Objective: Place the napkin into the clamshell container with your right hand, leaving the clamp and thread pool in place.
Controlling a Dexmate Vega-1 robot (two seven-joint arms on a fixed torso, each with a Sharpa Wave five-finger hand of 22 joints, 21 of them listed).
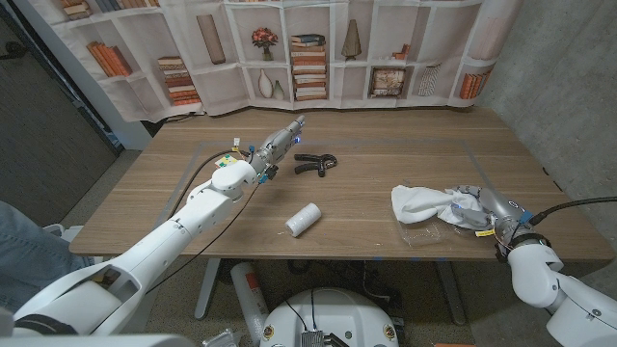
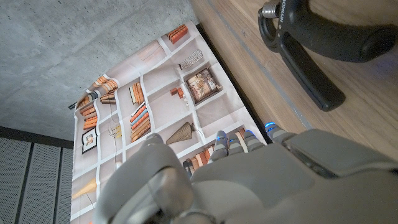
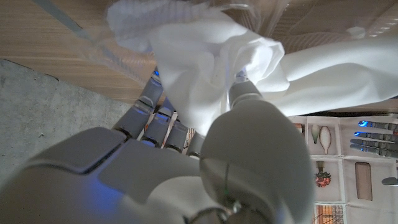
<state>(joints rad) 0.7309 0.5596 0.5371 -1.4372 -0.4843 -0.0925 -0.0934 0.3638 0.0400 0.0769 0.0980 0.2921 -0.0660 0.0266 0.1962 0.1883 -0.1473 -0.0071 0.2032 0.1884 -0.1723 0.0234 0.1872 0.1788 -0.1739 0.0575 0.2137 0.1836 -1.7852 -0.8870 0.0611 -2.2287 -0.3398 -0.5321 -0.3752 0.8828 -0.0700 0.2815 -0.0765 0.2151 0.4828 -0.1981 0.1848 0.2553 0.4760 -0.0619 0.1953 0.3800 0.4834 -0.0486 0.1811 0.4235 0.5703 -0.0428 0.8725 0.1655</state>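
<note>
Table: wooden table (image 1: 366, 145), bookshelf backdrop (image 1: 289, 48) behind.
Right hand (image 1: 477, 214): holds the white napkin (image 1: 424, 202) over the clamshell container (image 1: 424, 234).
Left hand (image 1: 280, 143): raised, empty, fingers straight, near the clamp (image 1: 313, 165).
Thread spool (image 1: 303, 220): lies mid-table.

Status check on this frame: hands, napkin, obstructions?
Right hand grips napkin over clamshell container. Left hand open, raised near clamp. Thread spool undisturbed.

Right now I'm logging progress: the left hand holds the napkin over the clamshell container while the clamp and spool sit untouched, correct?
Not quite: the right hand holds the napkin, as the head view shows. It is over the clamshell container; clamp and spool sit untouched.
</note>
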